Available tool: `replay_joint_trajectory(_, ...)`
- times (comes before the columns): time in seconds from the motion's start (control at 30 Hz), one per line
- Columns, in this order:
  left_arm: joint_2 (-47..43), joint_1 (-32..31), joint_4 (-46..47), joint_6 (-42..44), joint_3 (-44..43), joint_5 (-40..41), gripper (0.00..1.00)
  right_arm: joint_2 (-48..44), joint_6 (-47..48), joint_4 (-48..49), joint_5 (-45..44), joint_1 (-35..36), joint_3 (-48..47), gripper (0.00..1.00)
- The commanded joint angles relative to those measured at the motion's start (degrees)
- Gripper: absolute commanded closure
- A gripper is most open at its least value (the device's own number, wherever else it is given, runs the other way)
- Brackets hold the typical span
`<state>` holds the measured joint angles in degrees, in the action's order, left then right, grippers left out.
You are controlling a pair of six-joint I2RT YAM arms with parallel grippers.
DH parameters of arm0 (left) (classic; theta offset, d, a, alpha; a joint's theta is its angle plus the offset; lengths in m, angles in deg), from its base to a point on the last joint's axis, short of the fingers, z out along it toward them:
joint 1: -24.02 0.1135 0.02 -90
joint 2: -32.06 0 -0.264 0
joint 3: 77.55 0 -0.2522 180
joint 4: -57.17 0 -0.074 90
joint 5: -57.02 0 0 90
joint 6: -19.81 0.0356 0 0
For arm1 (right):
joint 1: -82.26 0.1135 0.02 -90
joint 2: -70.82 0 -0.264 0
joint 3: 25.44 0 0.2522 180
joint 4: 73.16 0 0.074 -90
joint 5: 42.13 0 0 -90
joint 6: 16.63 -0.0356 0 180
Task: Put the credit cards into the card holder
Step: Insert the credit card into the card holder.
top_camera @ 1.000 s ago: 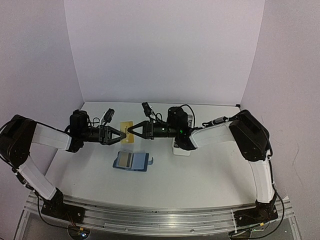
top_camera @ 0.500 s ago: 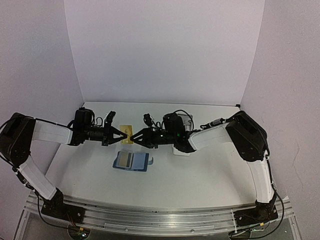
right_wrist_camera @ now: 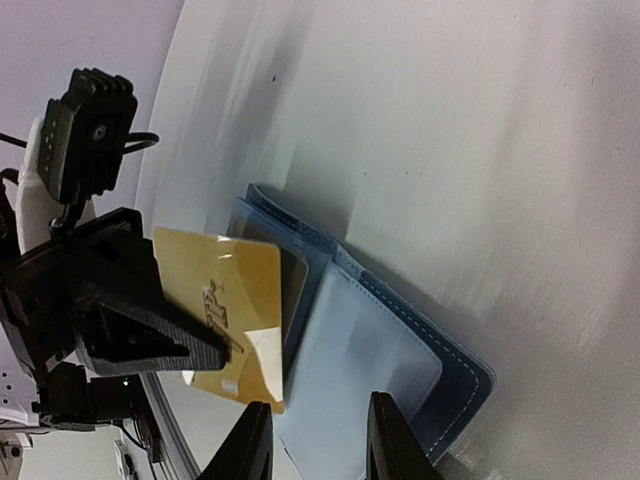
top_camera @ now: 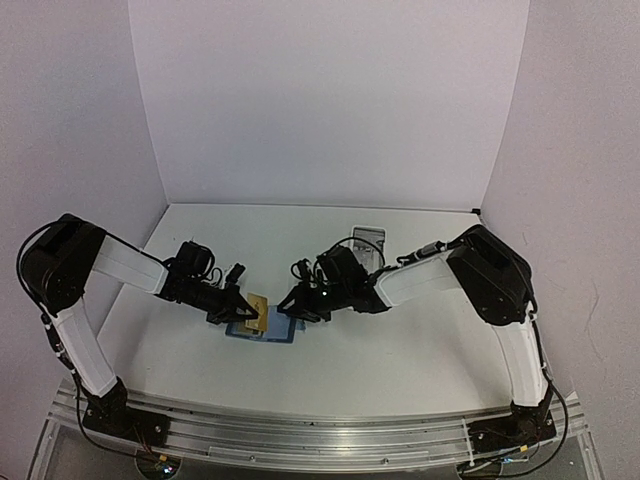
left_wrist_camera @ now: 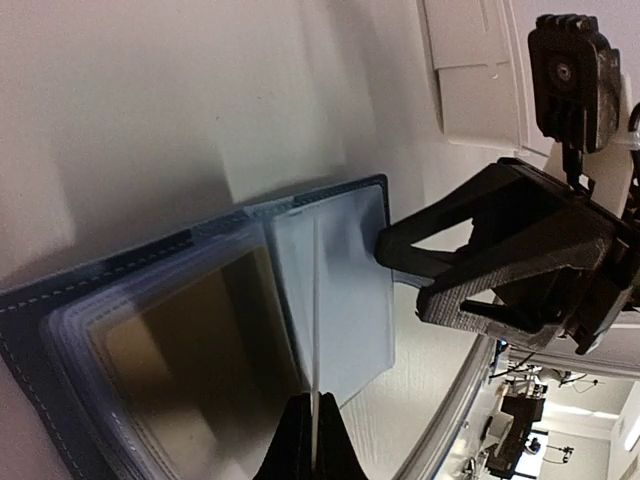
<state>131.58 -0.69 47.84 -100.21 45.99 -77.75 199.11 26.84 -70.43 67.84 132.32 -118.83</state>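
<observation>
Though held mid-air between both grippers a second ago, now brought down to the open wallet (top_camera: 285, 328) on the table (top_camera: 400, 340). Looks like handoff done: gold card (top_camera: 256, 312) pinched by left gripper (top_camera: 240, 312) only, jaws clamped narrow on its near edge. Let go by right gripper (top_camera: 292, 305); jaws spread, nothing between them, tips just beside the wallet's right flap, probably to pin it flat. Tilted over the wallet's middle, free edge of card low near the centre fold; cannot tell if touching. Also showing what looks like a tan card (left_wrist_camera: 190, 350) already inside the left clear sleeve. Means insertion started, not finished: needs the free edge fed under a sleeve lip, then a push. Risk of wallet skating unless pinned.
</observation>
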Motion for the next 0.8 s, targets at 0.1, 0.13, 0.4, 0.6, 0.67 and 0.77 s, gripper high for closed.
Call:
replay_joint_trajectory(0.1,2.58,-0.25,-0.50,5.64,-3.96,3.99,1.00,2.04,0.67,-0.50,1.15,0.56,0.44,0.70)
replay_joint_trajectory(0.13,2.68,-0.25,-0.59,6.08,-4.04,4.18,1.00,2.31,0.58,-0.50,1.29,0.56,0.30,0.70)
replay_joint_trajectory(0.4,1.99,-0.25,-7.26,15.97,-5.48,6.52,1.00,3.71,0.62,-0.50,1.56,0.56,-0.20,0.69)
replay_joint_trajectory(0.6,3.63,-1.53,-4.88,12.99,-2.78,2.94,1.00,4.09,1.03,-0.56,1.92,0.56,-0.90,0.68)
replay_joint_trajectory(0.67,3.85,-1.53,-4.69,11.60,-1.39,2.56,1.00,3.83,1.36,-0.50,1.85,0.56,-0.76,0.67)
replay_joint_trajectory(0.77,5.23,-1.64,-1.80,9.62,-0.36,-0.56,1.00,3.79,1.68,-0.49,1.91,0.51,-0.44,0.67)
